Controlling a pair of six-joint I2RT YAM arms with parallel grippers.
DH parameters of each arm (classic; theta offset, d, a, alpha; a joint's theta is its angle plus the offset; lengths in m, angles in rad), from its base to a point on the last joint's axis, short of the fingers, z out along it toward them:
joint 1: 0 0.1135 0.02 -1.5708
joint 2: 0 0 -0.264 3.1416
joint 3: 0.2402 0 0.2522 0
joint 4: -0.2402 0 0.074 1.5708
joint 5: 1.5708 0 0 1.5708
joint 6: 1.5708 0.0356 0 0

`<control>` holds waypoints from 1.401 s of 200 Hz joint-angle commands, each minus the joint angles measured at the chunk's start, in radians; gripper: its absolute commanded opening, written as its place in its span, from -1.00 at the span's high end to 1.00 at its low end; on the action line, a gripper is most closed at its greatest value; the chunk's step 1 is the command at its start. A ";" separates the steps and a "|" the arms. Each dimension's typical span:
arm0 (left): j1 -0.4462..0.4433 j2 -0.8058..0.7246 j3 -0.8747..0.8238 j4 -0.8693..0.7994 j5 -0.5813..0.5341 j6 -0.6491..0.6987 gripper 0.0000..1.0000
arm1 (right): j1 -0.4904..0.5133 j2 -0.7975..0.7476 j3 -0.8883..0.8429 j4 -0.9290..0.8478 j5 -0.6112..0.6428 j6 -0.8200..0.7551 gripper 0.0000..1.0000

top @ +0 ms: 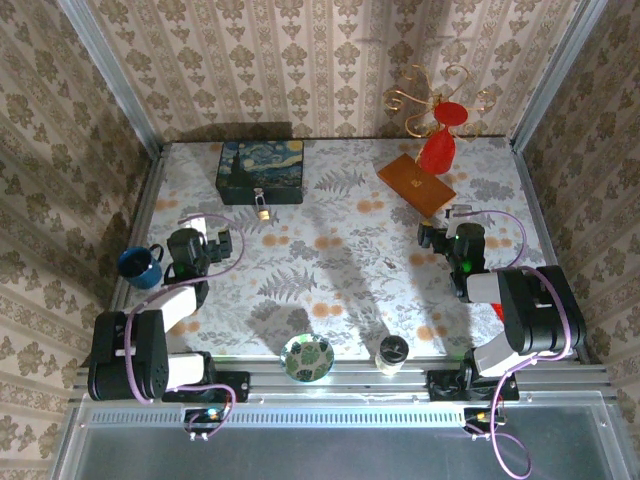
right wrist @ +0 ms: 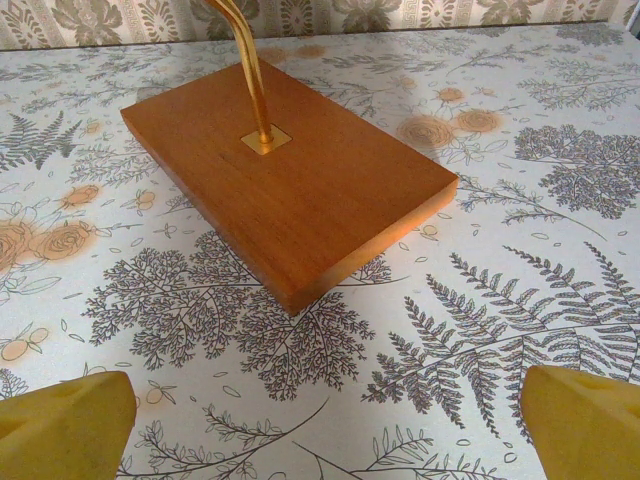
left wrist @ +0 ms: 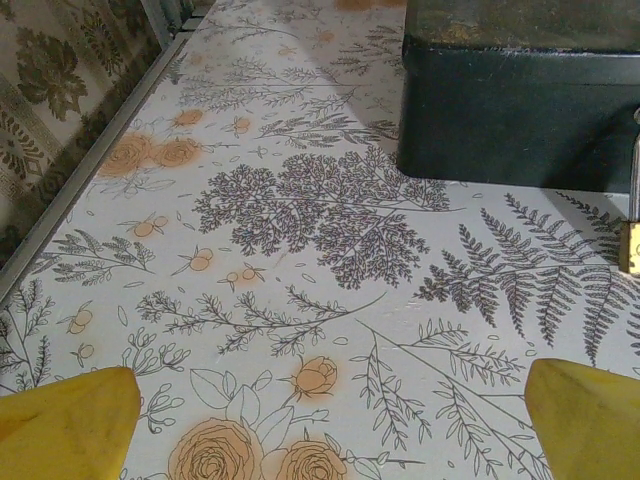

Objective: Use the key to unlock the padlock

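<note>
The small brass padlock (top: 262, 211) hangs at the front of a dark blue painted box (top: 261, 170) at the back left. In the left wrist view the padlock (left wrist: 630, 243) is cut by the right edge, below the box (left wrist: 520, 95). My left gripper (top: 212, 240) is open and empty, left of and nearer than the padlock; its yellow fingertips (left wrist: 70, 425) stand wide over bare cloth. A tiny dark sliver (top: 388, 263) at mid table may be the key, too small to be sure. My right gripper (top: 445, 230) is open and empty, facing a wooden base (right wrist: 290, 170).
A gold wire stand with a red ornament (top: 440, 140) rises from the wooden base (top: 415, 183). A blue mug (top: 140, 265) sits at the left edge. A patterned bowl (top: 307, 357) and a dark-lidded cup (top: 392, 352) stand at the near edge. Wallpapered walls close three sides.
</note>
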 commanded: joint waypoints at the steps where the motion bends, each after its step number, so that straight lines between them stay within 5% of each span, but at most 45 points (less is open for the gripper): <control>1: 0.003 -0.035 -0.006 0.000 -0.006 -0.014 -1.00 | -0.001 -0.009 0.021 -0.003 -0.034 -0.028 -1.00; 114: 0.003 -0.205 -0.043 -0.059 -0.055 0.003 -1.00 | 0.023 -0.414 0.071 -0.556 0.147 0.069 -1.00; 202: 0.002 -0.367 0.040 -0.232 -0.076 -0.160 -1.00 | 0.248 -0.795 0.096 -0.984 0.308 0.205 -1.00; 280: 0.003 -0.253 0.252 -0.431 -0.025 -0.327 -1.00 | 0.462 -0.591 0.267 -1.146 0.362 0.305 -1.00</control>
